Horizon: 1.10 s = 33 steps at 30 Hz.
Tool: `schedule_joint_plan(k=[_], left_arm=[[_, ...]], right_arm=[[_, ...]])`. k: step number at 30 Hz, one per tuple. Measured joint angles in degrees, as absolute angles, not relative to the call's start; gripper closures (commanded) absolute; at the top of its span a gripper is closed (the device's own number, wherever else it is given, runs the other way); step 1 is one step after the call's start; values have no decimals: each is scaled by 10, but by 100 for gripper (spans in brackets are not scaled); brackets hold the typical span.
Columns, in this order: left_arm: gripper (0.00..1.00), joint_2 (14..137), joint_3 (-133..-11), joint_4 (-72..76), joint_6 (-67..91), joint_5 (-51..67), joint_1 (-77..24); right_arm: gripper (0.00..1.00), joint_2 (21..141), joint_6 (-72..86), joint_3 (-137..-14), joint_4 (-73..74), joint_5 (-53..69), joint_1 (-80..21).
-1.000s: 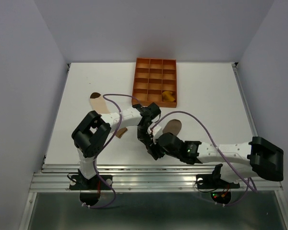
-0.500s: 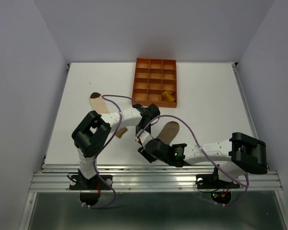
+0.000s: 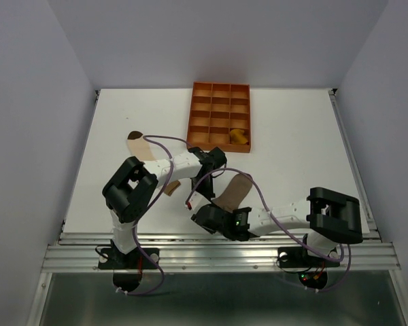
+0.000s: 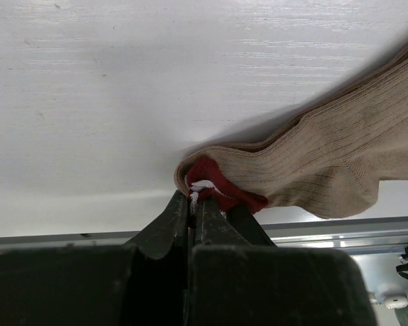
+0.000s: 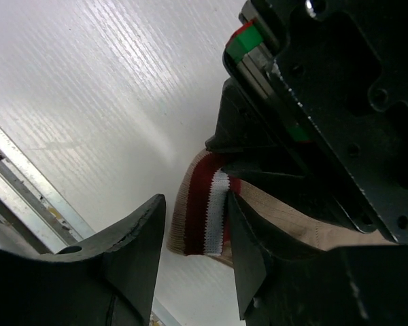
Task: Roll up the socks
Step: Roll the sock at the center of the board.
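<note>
The taupe-brown sock (image 3: 236, 189) lies on the white table in front of the tray; its body (image 4: 333, 159) is ribbed. My left gripper (image 4: 192, 198) is shut on its red-and-white striped cuff (image 5: 205, 216), pinching the cuff's edge just above the table. My right gripper (image 5: 194, 204) stands open with one finger on each side of that cuff; a gap remains on the left side. In the top view the two grippers, left (image 3: 193, 197) and right (image 3: 200, 212), meet near the table's front. A cream sock (image 3: 143, 147) lies at the left. The mustard-yellow sock (image 3: 239, 136) sits in the tray.
The orange gridded tray (image 3: 219, 109) stands at the back centre. A small brown fabric piece (image 3: 171, 188) lies beside the left arm. The table's metal front rail (image 3: 211, 239) runs just in front of the right gripper. Purple cables loop over both arms.
The right arm has swung left and brought its gripper up to the cuff, with its jaws narrowing. The left gripper has stayed shut on the cuff.
</note>
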<state>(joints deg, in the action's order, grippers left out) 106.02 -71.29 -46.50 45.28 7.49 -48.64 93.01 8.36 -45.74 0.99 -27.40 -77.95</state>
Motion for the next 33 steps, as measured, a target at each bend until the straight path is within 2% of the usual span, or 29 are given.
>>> schedule_joint_plan(k=[4,5,8,12,22,33], left_arm=[[100,1060,-713,-466,453,75,-486],[96,1060,-713,-466,453,75,-486],[79,1060,-714,-466,453,75,-486],[64,1059,-714,-465,453,76,-484],[46,971,-684,-392,459,78,-420],[45,919,-627,-282,431,110,-411]], right_arm=[[75,940,86,-466,22,-293,-783],[85,941,88,-467,25,-298,-784],[99,942,100,-469,29,-313,-788],[99,942,133,-469,33,-322,-790],[99,875,240,-389,-33,-244,-736],[99,787,344,-265,-147,-96,-609]])
